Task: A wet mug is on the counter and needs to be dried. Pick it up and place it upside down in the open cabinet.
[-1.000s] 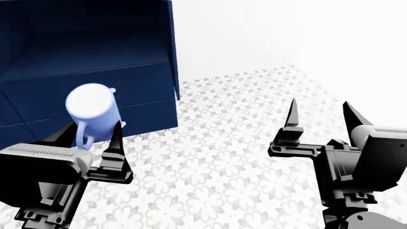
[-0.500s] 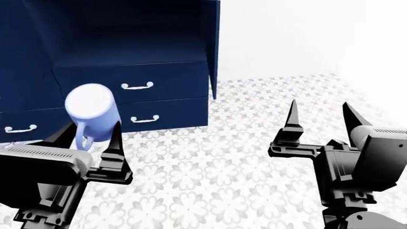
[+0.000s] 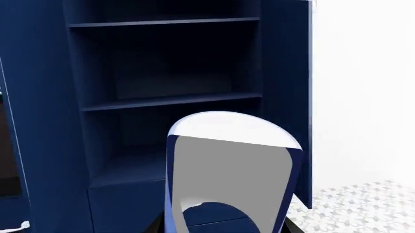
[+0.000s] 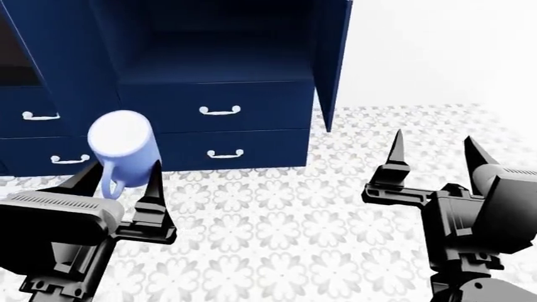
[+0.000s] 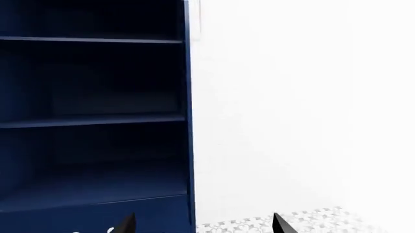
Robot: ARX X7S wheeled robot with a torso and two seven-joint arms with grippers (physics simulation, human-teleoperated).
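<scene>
The light blue mug (image 4: 122, 146) sits between the fingers of my left gripper (image 4: 118, 180), which is shut on it, with the thin handle hanging down toward the palm. One pale round end of the mug faces the head camera. In the left wrist view the mug (image 3: 228, 165) fills the lower middle, in front of the navy cabinet (image 3: 168, 99) with its horizontal shelves. The cabinet's open, shadowy interior (image 4: 226, 44) lies ahead at the upper left. My right gripper (image 4: 434, 146) is open and empty over the floor, and its fingertips (image 5: 128, 224) frame the floral floor to the right of the cabinet. The counter is out of view.
Navy drawers with white handles (image 4: 221, 111) sit below the open cabinet. An open navy door (image 4: 332, 56) sticks out at the cabinet's right side. A white floral floor (image 4: 285, 239) spreads under both arms, and a white wall (image 4: 436, 50) stands to the right.
The cabinet and drawers have slid right in the head view, bringing more drawers and the open interior into sight. The mug stays in the left gripper, and the right gripper is still open.
</scene>
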